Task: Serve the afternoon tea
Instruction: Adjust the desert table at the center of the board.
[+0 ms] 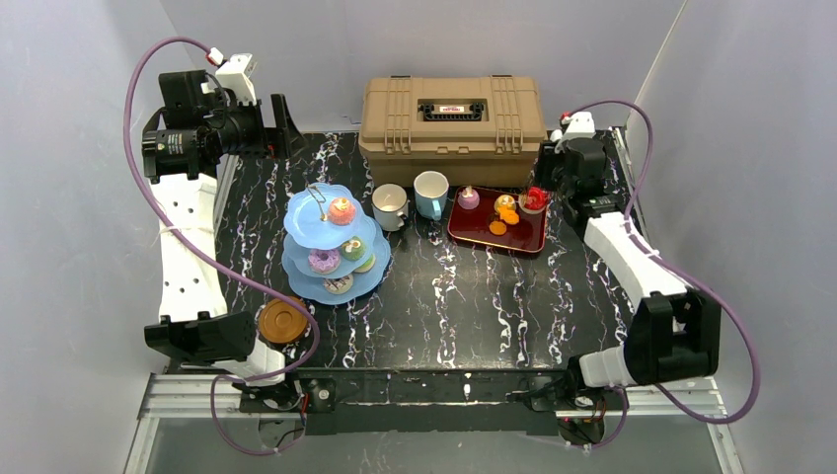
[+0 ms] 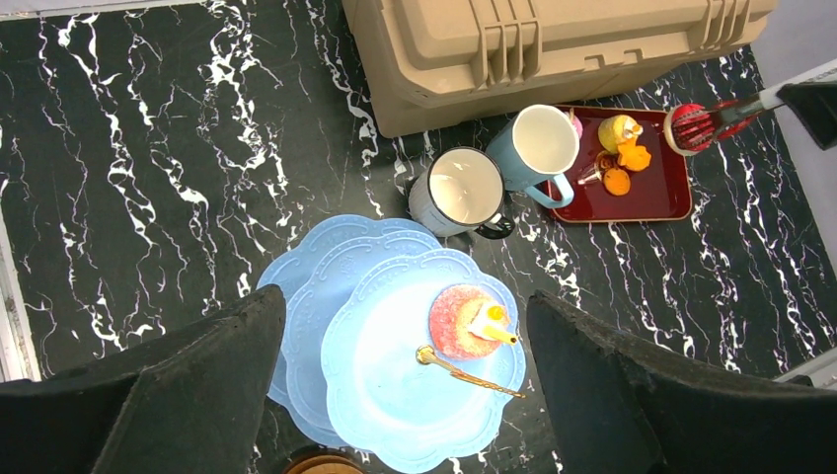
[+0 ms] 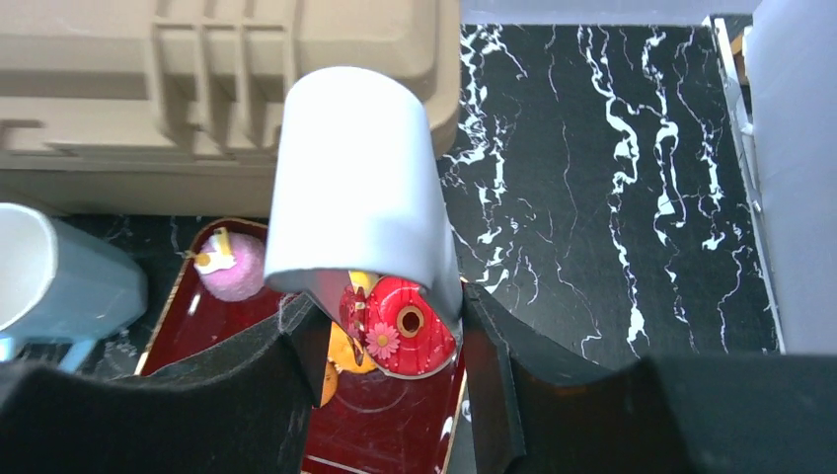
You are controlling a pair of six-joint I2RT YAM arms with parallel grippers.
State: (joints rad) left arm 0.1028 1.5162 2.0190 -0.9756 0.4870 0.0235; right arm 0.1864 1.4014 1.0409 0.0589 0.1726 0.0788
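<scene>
Now: black, white-veined desk (image 1: 474, 306), pale grey walls (image 1: 444, 39) on three sides, tan toolbox (image 1: 452, 114) at the back. Stand (image 1: 308, 219) sits left of centre, with donuts (image 1: 324, 261) on its tiers. White mug (image 1: 390, 205) and blue mug (image 1: 430, 193) are just right of it, then the red tray (image 3: 395, 425). Saucers (image 1: 282, 321) are stacked at the near left edge. Left pincer (image 2: 402, 316) hangs above the stand, fingers wide apart, holding nothing. Right pincer (image 3: 390, 311) is at the tray's right end, clamped on a utensil's white handle, pads against both its sides.
</scene>
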